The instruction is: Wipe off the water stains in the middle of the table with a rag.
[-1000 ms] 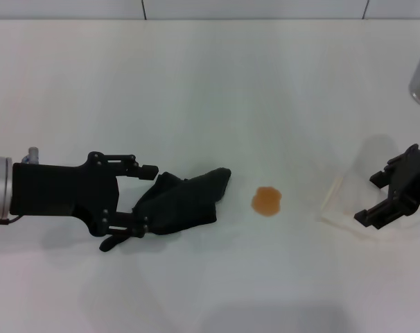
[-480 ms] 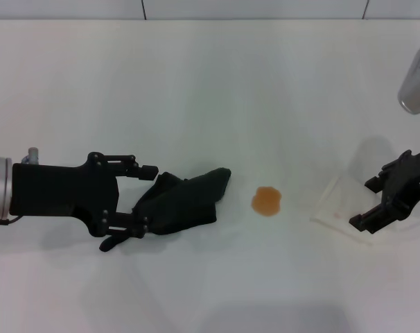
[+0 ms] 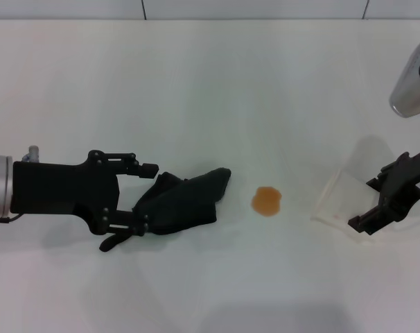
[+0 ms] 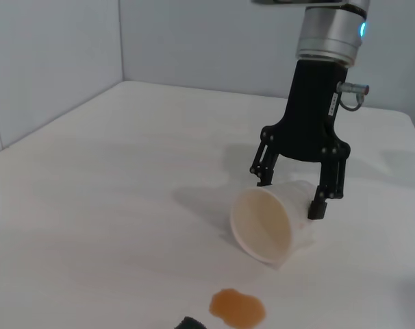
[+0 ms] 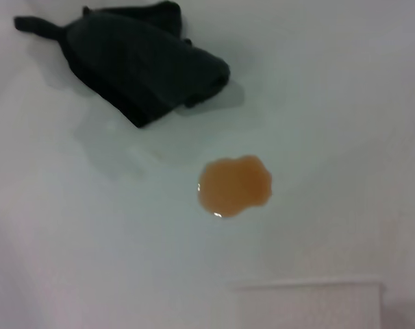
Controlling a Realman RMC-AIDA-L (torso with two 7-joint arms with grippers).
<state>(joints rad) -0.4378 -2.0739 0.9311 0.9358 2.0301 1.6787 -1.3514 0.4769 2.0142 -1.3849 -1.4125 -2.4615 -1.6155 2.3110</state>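
I see one rag (image 3: 179, 202) near my left gripper (image 3: 135, 201) lower left, one stain (image 3: 267, 201) center, one cup (image 3: 343, 201) at my right gripper (image 3: 380, 202).

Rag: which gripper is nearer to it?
Left. The left gripper is at the rag's left end, fingers open above it. The right gripper is far across the table, past the stain, open around a tipped cup.
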